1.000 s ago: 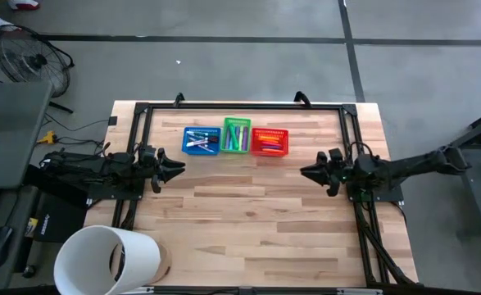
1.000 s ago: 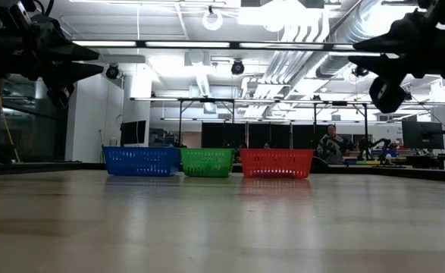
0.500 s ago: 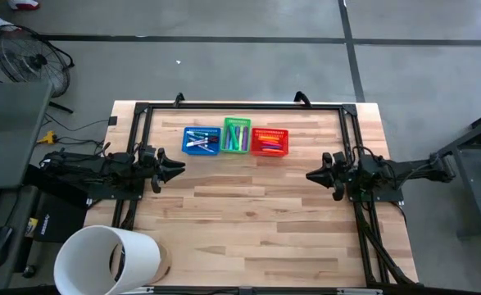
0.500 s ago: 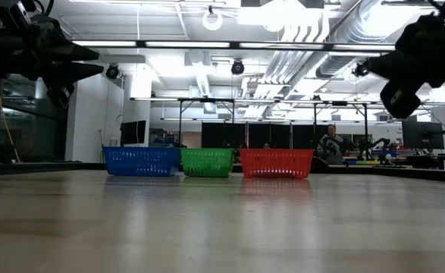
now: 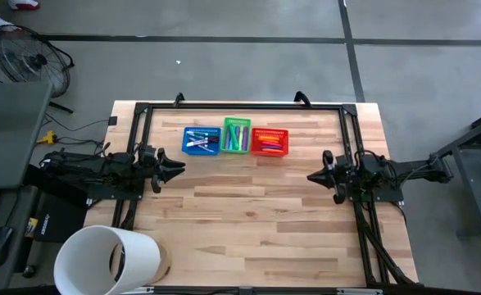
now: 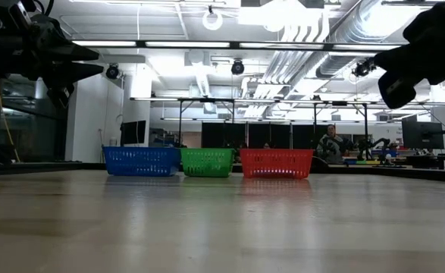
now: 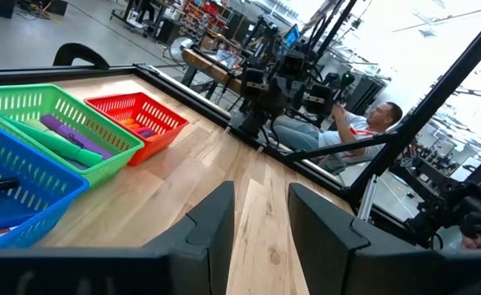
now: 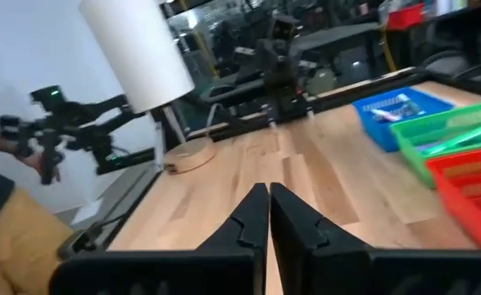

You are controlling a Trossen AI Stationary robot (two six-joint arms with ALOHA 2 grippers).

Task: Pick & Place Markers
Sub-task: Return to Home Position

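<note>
Three mesh baskets stand in a row at the table's far middle: blue [image 5: 201, 140], green [image 5: 237, 136] and red [image 5: 269, 141]. The markers lie inside them: purple and green ones [image 7: 72, 139] in the green basket, orange and red ones [image 5: 266, 144] in the red, and several [image 5: 197, 142] in the blue. My left gripper [image 5: 177, 166] hovers level at the table's left side, open [image 7: 260, 215], with nothing between its fingers. My right gripper [image 5: 312, 175] hovers level at the right side, shut [image 8: 268, 203] on nothing. Both are well above the board [image 6: 86, 64] [image 6: 381, 64].
A black frame [image 5: 240, 106] runs along the table's far and side edges. A large white cylinder [image 5: 109, 260] stands on a round wooden base [image 8: 187, 154] at the near left corner. A seated person [image 7: 363, 131] shows beyond the right edge. Bare wood [image 5: 248, 213] fills the middle and near part.
My right gripper has drawn back toward the table's right edge, sunk slightly and rolled about its own axis. My left gripper and the baskets have kept still.
</note>
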